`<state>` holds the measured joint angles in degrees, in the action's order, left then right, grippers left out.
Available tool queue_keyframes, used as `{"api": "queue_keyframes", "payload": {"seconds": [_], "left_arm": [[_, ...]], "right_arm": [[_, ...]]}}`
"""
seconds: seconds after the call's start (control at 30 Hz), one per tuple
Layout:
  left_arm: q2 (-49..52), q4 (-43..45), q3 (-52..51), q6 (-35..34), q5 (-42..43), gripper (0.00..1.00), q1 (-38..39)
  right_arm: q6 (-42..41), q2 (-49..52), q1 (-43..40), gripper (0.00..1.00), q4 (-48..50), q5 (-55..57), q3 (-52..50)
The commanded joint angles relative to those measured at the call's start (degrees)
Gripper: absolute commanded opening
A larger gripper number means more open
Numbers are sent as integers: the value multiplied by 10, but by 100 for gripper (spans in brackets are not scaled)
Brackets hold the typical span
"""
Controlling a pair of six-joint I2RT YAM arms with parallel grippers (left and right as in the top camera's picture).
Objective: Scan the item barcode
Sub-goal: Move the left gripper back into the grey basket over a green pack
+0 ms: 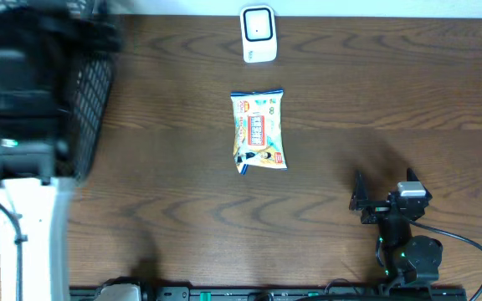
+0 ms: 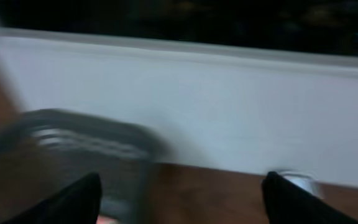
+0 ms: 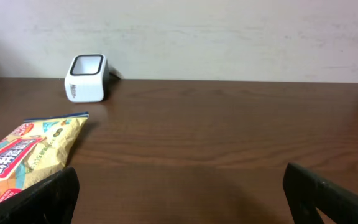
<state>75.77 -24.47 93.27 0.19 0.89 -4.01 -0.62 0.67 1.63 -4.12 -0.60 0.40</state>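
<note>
A yellow snack bag (image 1: 259, 131) lies flat in the middle of the table, and its near corner shows at the left of the right wrist view (image 3: 27, 152). The white barcode scanner (image 1: 258, 34) stands at the table's far edge (image 3: 87, 78). My right gripper (image 1: 371, 199) rests low at the front right, open, with only bare wood between its jaws (image 3: 179, 186). My left arm is a dark blur over the basket at the far left. In its blurred wrist view the left gripper (image 2: 179, 190) is open and holds nothing.
A black mesh basket (image 1: 90, 92) fills the table's left end and appears as a grey smear (image 2: 86, 140) in the left wrist view. A white wall runs behind the table. The white part of my left arm stands at the front left.
</note>
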Motion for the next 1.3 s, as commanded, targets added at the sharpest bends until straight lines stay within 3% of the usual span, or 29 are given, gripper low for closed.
{"api": "queue_keyframes", "payload": {"seconds": [0.0, 0.2, 0.43, 0.73, 1.0, 1.27], "left_arm": [[41, -20, 58, 47, 0, 83, -70], [127, -71, 98, 42, -1, 90, -158], [199, -101, 98, 43, -1, 90, -225], [285, -203, 97, 45, -3, 89, -296], [322, -233, 90, -107, -92, 89, -307], [358, -242, 69, -264, -106, 89, -307]], "right_arm": [[5, -3, 0, 99, -3, 0, -1], [5, -3, 0, 99, -3, 0, -1], [5, -3, 0, 99, -3, 0, -1], [5, -3, 0, 99, -3, 0, -1], [5, -3, 0, 99, -3, 0, -1], [5, -3, 0, 99, -3, 0, -1]]}}
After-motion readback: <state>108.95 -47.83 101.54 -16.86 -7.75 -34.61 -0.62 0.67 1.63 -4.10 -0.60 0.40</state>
